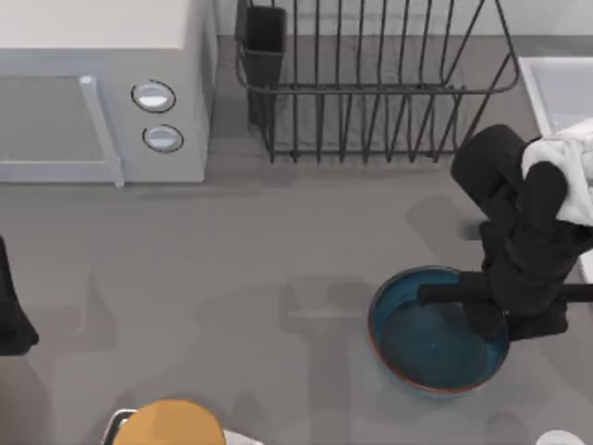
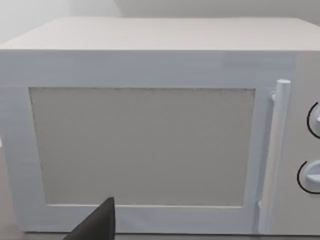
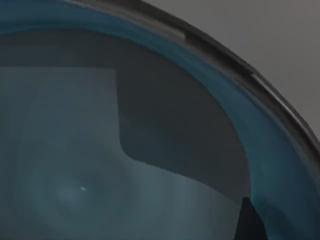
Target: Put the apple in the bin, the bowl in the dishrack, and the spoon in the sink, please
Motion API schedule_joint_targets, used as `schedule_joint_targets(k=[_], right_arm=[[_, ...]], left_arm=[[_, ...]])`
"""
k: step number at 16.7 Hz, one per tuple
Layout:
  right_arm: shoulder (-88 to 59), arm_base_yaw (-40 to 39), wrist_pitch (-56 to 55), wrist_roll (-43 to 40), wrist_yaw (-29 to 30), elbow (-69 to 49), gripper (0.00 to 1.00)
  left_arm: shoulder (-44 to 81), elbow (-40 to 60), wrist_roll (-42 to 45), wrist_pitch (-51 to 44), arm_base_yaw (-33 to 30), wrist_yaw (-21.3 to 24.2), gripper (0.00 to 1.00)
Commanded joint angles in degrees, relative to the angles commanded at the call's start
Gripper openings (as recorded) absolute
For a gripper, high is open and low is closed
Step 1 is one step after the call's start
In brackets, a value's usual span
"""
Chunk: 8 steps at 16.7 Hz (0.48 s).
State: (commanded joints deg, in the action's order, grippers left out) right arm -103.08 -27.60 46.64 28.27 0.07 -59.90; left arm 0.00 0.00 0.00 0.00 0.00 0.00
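Note:
The blue bowl (image 1: 422,338) with its reddish-brown rim stands on the table right of centre. My right gripper (image 1: 486,320) hangs low over the bowl's right side, its dark body covering that part of the rim. In the right wrist view the bowl's blue inside (image 3: 75,165) is very close, with one dark fingertip (image 3: 248,220) at the edge. The dark wire dishrack (image 1: 371,93) stands at the back, behind the bowl. The pale sink (image 1: 536,88) lies at the back right, partly behind my right arm. The apple, the spoon and the bin are out of view.
A white microwave (image 1: 102,93) with two round knobs fills the back left; the left wrist view faces its door (image 2: 142,145). My left arm (image 1: 11,311) is parked at the table's left edge. An orange-yellow round thing (image 1: 169,425) sits at the front left.

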Motion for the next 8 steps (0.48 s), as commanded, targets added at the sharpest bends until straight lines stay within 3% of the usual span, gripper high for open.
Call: schedule_joint_targets(k=[8], right_arm=[[5.76,0.19,19.67,-0.16,-0.01,-12.87,0.0]], left_arm=[[0.0,0.0,0.0,0.0,0.0,0.0,1.0]])
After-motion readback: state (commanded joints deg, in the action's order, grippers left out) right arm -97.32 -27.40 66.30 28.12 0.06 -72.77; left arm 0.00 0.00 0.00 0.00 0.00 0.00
